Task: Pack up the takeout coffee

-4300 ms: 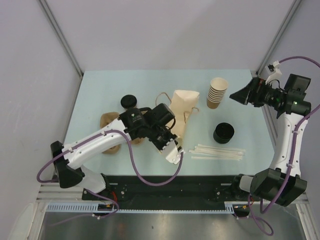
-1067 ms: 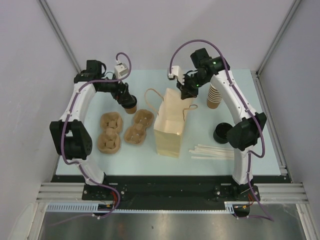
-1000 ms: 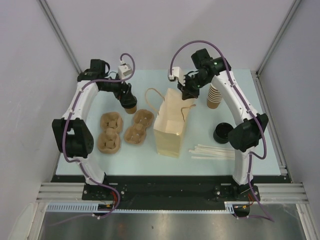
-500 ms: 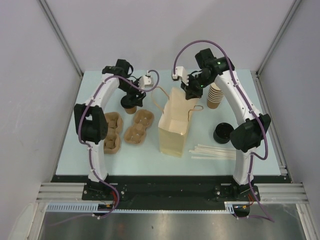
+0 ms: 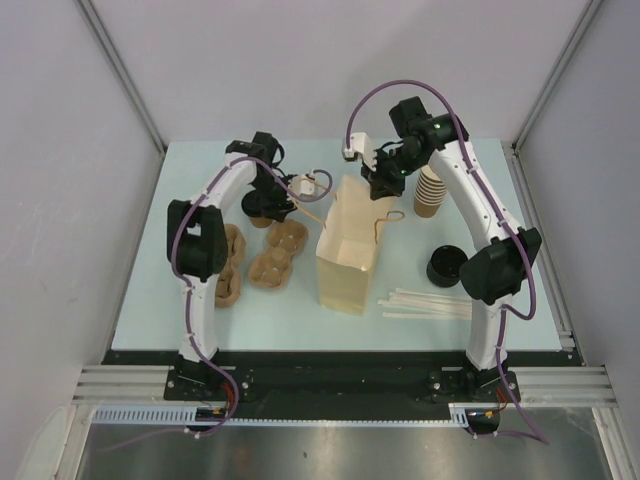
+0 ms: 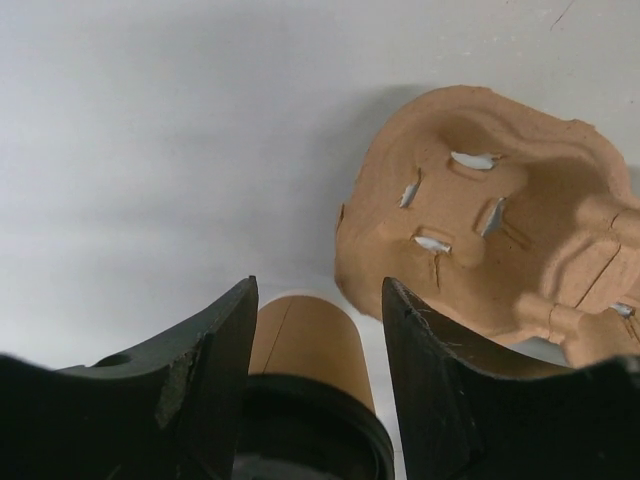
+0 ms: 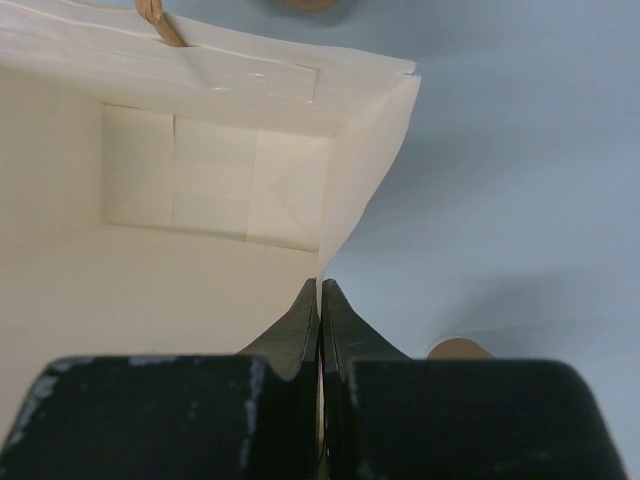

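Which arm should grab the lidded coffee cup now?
Left. The left tool straddles the takeout coffee, jaws open on either side of it. The right tool is pinched shut on the paper bag at its rim, so it is occupied.

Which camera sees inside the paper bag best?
The right wrist camera: it looks into the open paper bag to its folded bottom. The top camera shows the whole bag, small. The left wrist camera misses it.

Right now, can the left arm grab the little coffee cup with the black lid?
Probably yes. The left tool straddles the takeout coffee, a finger on each side, with nothing else between them. The cardboard cup carrier sits off to one side, out of the way.
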Robot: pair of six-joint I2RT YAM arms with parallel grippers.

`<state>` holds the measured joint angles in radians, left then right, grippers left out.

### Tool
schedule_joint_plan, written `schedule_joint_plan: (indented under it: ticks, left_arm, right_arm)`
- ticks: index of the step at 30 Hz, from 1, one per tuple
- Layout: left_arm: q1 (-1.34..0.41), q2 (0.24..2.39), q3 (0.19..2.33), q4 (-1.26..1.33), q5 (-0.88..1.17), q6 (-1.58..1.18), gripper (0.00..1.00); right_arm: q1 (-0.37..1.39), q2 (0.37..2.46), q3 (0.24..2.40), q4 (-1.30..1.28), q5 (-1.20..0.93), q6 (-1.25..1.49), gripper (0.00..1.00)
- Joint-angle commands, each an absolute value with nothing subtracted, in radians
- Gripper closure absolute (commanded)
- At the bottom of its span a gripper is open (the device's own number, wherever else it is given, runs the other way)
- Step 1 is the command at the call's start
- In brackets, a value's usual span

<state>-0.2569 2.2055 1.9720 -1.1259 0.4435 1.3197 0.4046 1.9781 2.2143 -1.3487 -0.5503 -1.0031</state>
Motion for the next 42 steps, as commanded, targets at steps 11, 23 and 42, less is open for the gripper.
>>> schedule_joint_plan:
  ticks: [11,23,42]
  left_arm:
    - [-0.311,2.270,2.031,-1.167,0.420,1.440,0.48]
    - [-0.311,2.289,2.054,-1.209,0.419,1.465,0.67]
    - [-0.308,2.299,2.068,-1.218,0.396,1.405,0.65]
  right_arm:
    - [0.405,1.951,2.244,-1.514,-0.572,-0.992,1.00]
    - [0.407,1.954,2.246,-1.514,-0.565,-0.994,1.00]
    - [0.402,1.954,2.233,-1.513,-0.575,-1.009,1.00]
